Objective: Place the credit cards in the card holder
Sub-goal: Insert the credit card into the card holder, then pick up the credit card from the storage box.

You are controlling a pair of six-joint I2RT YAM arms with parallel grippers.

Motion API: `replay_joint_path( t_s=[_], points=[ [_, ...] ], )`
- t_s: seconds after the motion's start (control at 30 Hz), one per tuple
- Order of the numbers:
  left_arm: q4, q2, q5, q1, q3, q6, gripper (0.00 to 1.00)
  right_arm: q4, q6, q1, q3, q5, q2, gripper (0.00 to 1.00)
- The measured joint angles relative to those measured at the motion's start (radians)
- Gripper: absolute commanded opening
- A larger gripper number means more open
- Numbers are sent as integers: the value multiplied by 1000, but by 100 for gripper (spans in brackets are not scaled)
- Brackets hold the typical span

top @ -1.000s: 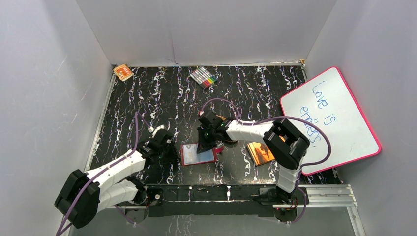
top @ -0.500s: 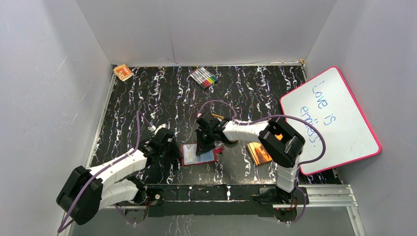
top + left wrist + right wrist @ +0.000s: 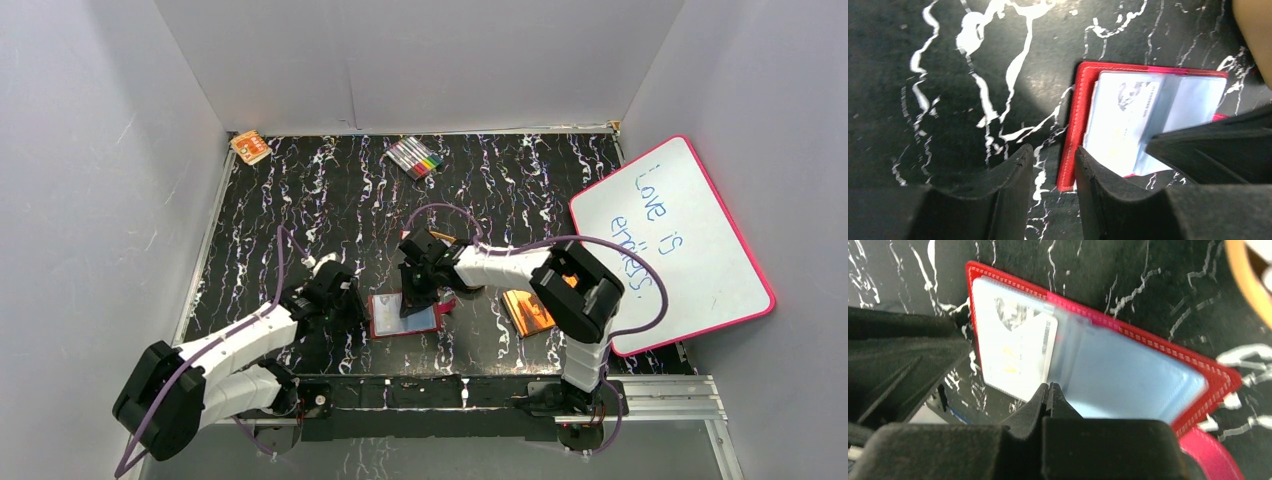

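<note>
The red card holder (image 3: 388,320) lies open on the black marbled table, near the front centre. A white card (image 3: 1013,350) with a small photo sits in its left pale-blue sleeve; it also shows in the left wrist view (image 3: 1120,120). My right gripper (image 3: 1049,386) is shut at the right edge of the white card. My left gripper (image 3: 1052,152) is open at the holder's left edge (image 3: 1079,100), with one finger (image 3: 1093,180) over its near-left corner. I see no other cards.
An orange-brown book (image 3: 530,310) lies right of the holder. An orange oval tray (image 3: 447,240) lies partly under the right arm. A marker pack (image 3: 415,157) and a small orange box (image 3: 250,147) sit at the back. A pink-framed whiteboard (image 3: 670,245) leans at the right.
My right gripper has shifted slightly left over the holder. The left gripper has edged a little closer to the holder's left edge.
</note>
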Motion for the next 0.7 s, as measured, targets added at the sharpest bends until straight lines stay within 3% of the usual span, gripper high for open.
replay_joint_path(
  t_s=[0.33,0.5,0.7],
  points=[
    [-240,-161,-91,0,133,11,68,-107,-45,-94,3,114,-310,58],
    [-283,-238,-126,0,197,27,74,-23,-59,-239,-99,118,-459,66],
    [-346,-252,-155,0,246,91,75,34,-44,-350,-174,95,-402,73]
  ],
)
